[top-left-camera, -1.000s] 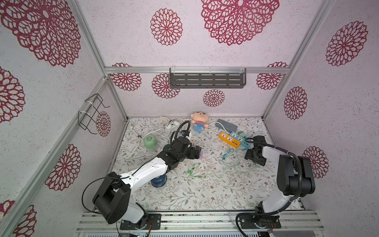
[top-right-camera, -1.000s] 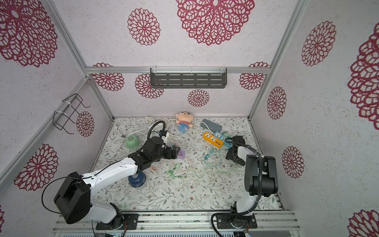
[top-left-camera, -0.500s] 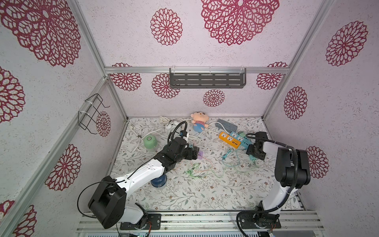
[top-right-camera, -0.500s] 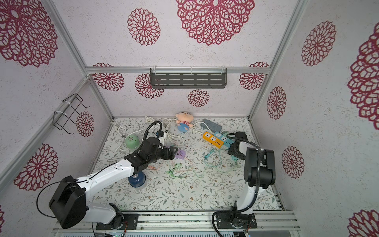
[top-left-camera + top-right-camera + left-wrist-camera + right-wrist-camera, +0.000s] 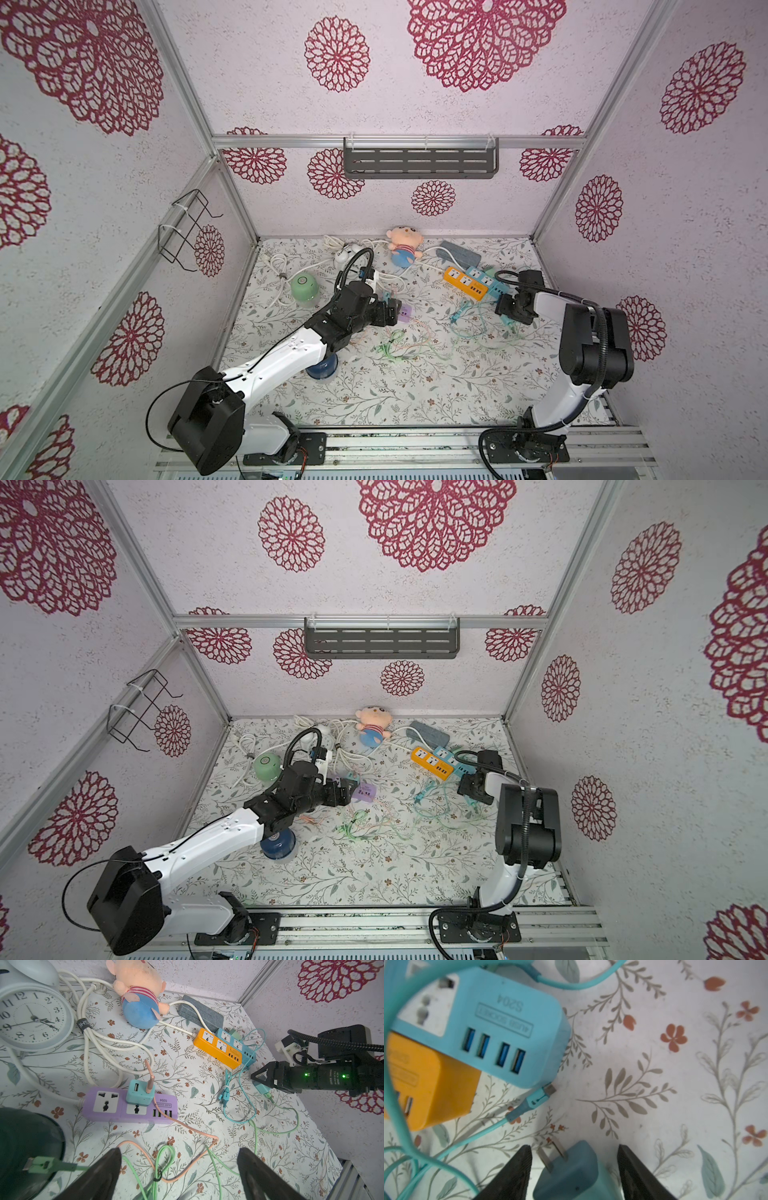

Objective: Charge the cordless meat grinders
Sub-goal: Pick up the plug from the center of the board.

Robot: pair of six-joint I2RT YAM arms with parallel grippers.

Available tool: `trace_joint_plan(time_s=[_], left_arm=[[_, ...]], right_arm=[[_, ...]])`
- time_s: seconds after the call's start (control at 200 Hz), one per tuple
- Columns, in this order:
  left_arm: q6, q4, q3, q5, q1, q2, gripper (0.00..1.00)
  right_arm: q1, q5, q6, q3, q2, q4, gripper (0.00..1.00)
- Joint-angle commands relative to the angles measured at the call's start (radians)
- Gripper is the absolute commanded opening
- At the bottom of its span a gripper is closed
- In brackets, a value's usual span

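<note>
One dark green grinder (image 5: 22, 1142) is sitting near the purple power strip (image 5: 122, 1116), just beside the wide-open left claw (image 5: 178, 1150).

The light green grinder (image 5: 304, 286) stood upright at the counter's (image 5: 415, 390) far left, silver button up. The navy blue grinder (image 5: 277, 846) stood upright nearer the front, only partly in view. The dark green grinder (image 5: 27, 1147) appeared as a blurred dark dome in the left wrist view.

Light green grinder (image 5: 304, 286), navy grinder (image 5: 322, 369), purple strip (image 5: 128, 1106), orange strip (image 5: 218, 1049), leaf-and-flower patterned mat (image 5: 415, 395).
</note>
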Motion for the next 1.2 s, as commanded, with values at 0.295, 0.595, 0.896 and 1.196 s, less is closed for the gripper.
trace_joint_plan(time_s=[0.295,0.595,0.896,1.196], left_arm=[[-0.028,0.032,-0.007,0.021,0.005,-0.001,0.92],[-0.029,0.023,-0.014,0.016,0.004,-0.024,0.92],[-0.033,0.021,-0.015,0.02,-0.006,-0.023,0.92],[-0.028,0.004,0.034,0.016,-0.024,0.014,0.92]], right_arm=[[0.063,0.009,-0.028,-0.096,-0.077,-0.116,0.75],[0.102,0.014,-0.01,-0.082,-0.077,-0.164,0.65],[0.09,0.17,0.004,-0.021,-0.004,-0.227,0.71],[0.013,0.169,-0.002,0.024,0.077,-0.212,0.67]])
